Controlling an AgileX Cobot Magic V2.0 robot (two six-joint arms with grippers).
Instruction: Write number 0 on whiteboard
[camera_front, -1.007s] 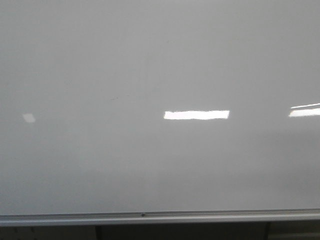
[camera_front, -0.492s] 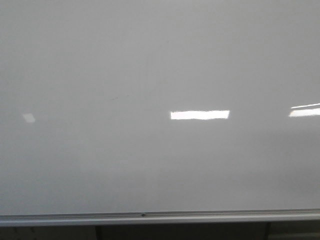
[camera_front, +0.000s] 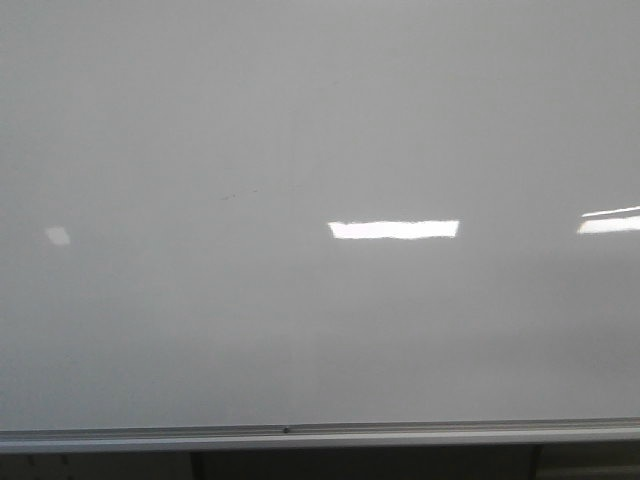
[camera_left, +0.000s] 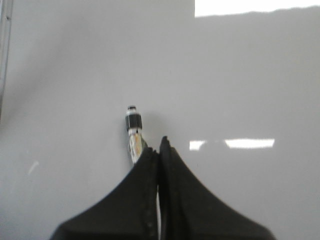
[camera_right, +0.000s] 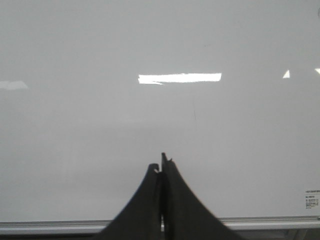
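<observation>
left gripper (camera_left: 155, 147) clenched, holding nothing, a marker (camera_left: 134, 132) lying on the whiteboard (camera_front: 320, 120) beyond it; right gripper (camera_right: 161, 165) clenched, holding nothing.

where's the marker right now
The marker shows only in the left wrist view, lying on the whiteboard beyond the shut, empty fingers of the left gripper. The front view does not show it.

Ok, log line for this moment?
left gripper: shut, empty | right gripper: shut, empty | whiteboard: no 0 visible
</observation>
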